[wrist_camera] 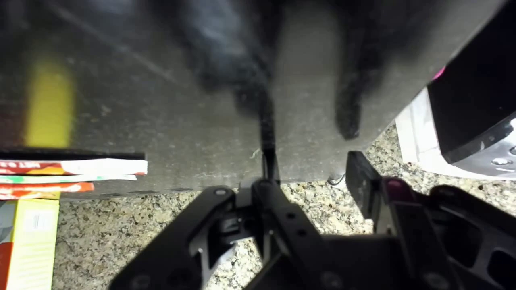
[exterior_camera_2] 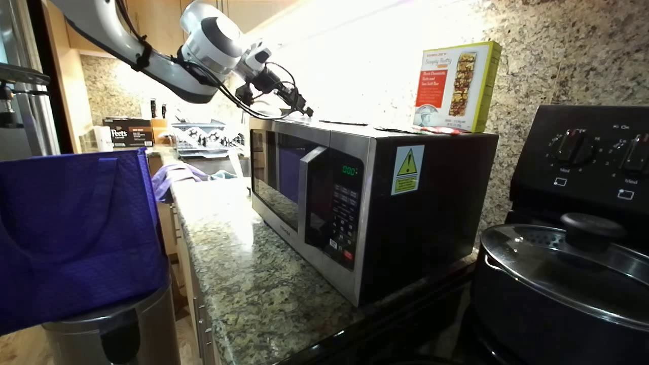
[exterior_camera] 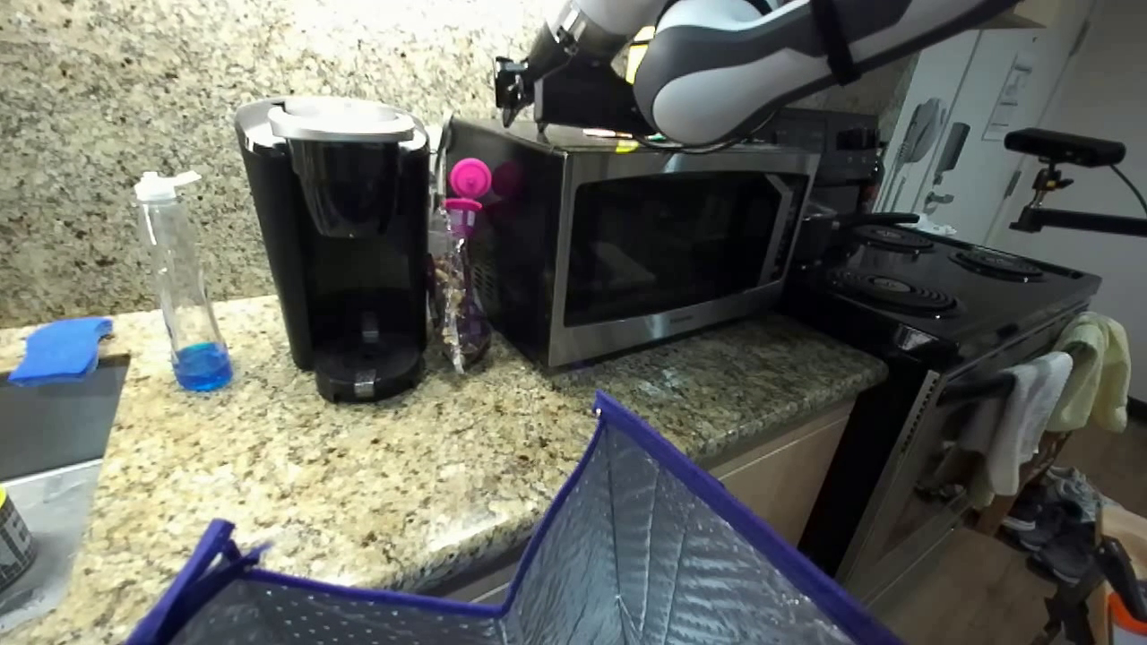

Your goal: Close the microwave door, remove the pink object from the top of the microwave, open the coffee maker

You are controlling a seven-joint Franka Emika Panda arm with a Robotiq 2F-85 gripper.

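A large boxy stainless-steel and black microwave point(exterior_camera: 515, 260) stands on the speckled beige granite desk point(exterior_camera: 358, 475), and in both exterior views its wide dark-glass door framed in stainless steel point(exterior_camera: 672, 242) sits flush with the front, closed. The white-and-grey robot arm point(exterior_camera: 717, 90) reaches over the microwave, and its black metal claw point(wrist_camera: 312, 161) is at the end of the microwave's top nearest the tall black pod coffee maker with silver trim point(exterior_camera: 278, 233). The claw is spread: in the wrist view its fingers point(wrist_camera: 358, 181) stand apart, and the microwave's top and a patch of the desk show through the gap. The small bright magenta-pink rounded object point(exterior_camera: 470, 179) is off the microwave's top, between the microwave and the coffee maker, beside the upper part of the microwave's dark side, which mirrors it. Just below it is a crinkled clear plastic bag point(exterior_camera: 459, 296); whether the two touch I cannot tell. The coffee maker's rounded silver-topped lid point(exterior_camera: 345, 116) is down. On the microwave, a red-and-white cardboard snack-bar box with yellow-green edges point(exterior_camera_2: 451, 91) stands upright, with slim red-and-white wrapped packets point(wrist_camera: 72, 167) lying just beside it. On the coffee maker's other side, a clear bottle with a white cap and blue liquid point(exterior_camera: 188, 287) stands upright on the desk, near a bright blue cloth point(exterior_camera: 63, 349).
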